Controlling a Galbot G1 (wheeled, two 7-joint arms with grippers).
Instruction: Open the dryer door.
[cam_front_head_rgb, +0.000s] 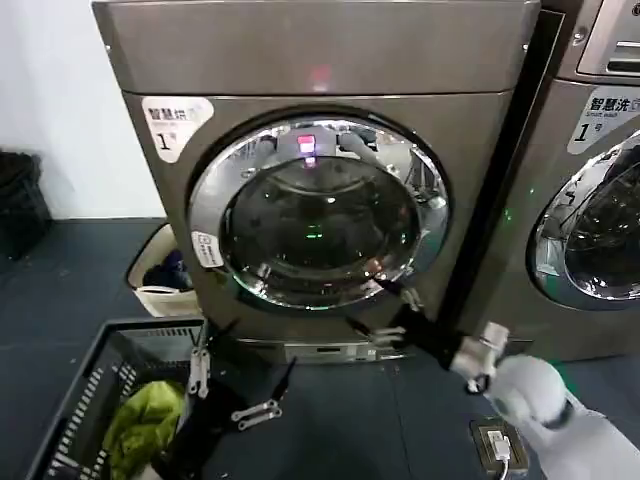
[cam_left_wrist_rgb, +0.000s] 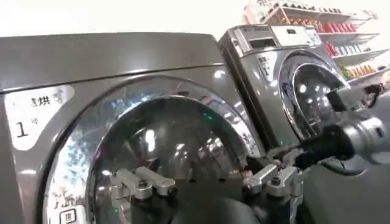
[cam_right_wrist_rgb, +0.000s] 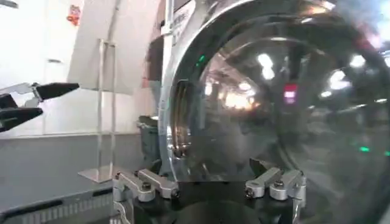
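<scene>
Currently: dryer is labelled "1" | green cloth is held in basket | right gripper is spread at door rim | left gripper is open, low.

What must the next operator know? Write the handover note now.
Right gripper: open, by the lower right rim of the door, holding nothing.
Left gripper: open, low in front of the dryer, beside the basket, idle.
Done: approach only; the door looks shut.
Left: probably catch the door's edge and swing it open.
</scene>
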